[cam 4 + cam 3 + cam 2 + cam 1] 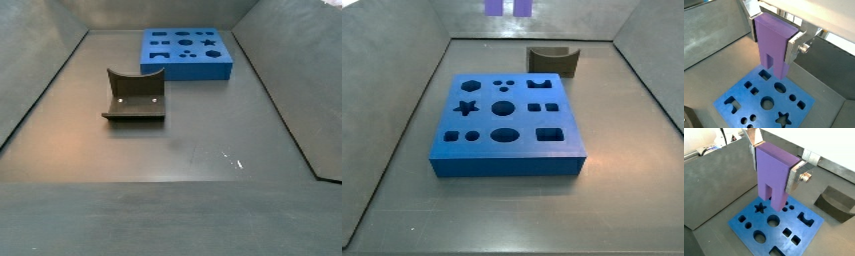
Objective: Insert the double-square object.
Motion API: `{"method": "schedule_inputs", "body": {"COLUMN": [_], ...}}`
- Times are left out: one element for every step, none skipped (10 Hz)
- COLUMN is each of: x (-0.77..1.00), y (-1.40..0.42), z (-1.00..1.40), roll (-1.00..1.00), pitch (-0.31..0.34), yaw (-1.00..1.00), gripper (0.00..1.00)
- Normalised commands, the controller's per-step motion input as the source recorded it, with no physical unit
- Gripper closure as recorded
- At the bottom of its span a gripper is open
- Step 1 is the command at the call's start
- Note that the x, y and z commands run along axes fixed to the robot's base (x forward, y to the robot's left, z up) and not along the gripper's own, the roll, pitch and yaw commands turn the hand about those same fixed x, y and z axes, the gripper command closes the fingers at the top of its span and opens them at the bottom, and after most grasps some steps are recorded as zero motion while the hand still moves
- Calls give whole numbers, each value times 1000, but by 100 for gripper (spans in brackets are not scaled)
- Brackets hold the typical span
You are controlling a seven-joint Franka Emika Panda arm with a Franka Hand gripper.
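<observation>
Purple double-square object (775, 170) clamped upright between gripper (777, 165) plates, legs down, long axis vertical, hanging clear above blue board (777, 228); matching hole looks offset, unclear which.

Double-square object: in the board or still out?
Out. The double-square object hangs upright in the end effector, its legs clear above the blue board in both wrist views.
</observation>
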Motion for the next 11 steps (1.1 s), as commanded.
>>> {"method": "schedule_inputs", "body": {"x": [0, 0, 560, 1000, 997, 960, 949, 891, 623, 491, 606], "y": [-123, -23, -23, 0, 17, 0, 0, 0, 49, 83, 120], "z": [80, 0, -360, -437, -391, -374, -386, -580, -800, -914, -757], "roll": [116, 7, 24, 111, 163, 227, 286, 279, 214, 113, 70], "pitch": [63, 0, -31, 0, 0, 26, 59, 71, 1, 91, 220], "yaw": [0, 0, -40, 0, 20, 54, 54, 60, 100, 0, 0], "gripper": [100, 100, 100, 100, 100, 100, 100, 100, 100, 100, 100]}}
